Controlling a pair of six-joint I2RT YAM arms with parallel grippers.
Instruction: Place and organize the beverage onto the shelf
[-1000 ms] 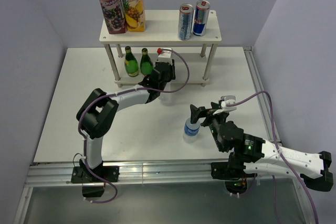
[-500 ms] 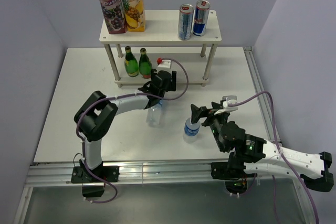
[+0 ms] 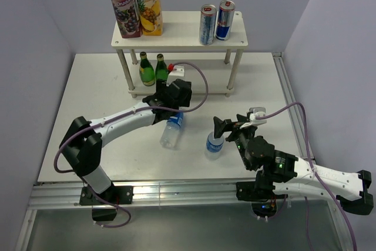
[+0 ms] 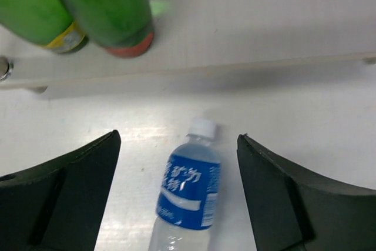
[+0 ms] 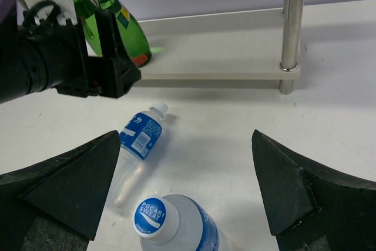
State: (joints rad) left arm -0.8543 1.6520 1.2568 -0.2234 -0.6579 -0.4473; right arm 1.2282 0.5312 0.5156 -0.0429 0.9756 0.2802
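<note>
The shelf [image 3: 176,38] carries two juice cartons [image 3: 134,1] and two cans [image 3: 215,22] on its top board, and two green bottles [image 3: 154,70] on its lower board [image 4: 247,24]. A clear bottle with a blue label [image 3: 170,131] lies on its side on the table, cap toward the shelf. My left gripper [image 3: 173,101] hangs open just above it, and the bottle [image 4: 188,189] lies loose below the spread fingers [image 4: 76,186]. A second such bottle [image 3: 214,143] stands upright, its blue cap [image 5: 151,220] below my open right gripper [image 5: 187,139], untouched.
The shelf's right front post [image 5: 292,22] stands ahead of the right gripper. The left gripper [image 5: 88,63] and the green bottles [image 5: 126,33] fill the left of the right wrist view. Raised rails edge the table at right [image 3: 288,98] and front.
My left gripper has opened and pulled back from the shelf toward the near left. The bottle it held has dropped and now lies flat on the table. The right arm has not moved.
</note>
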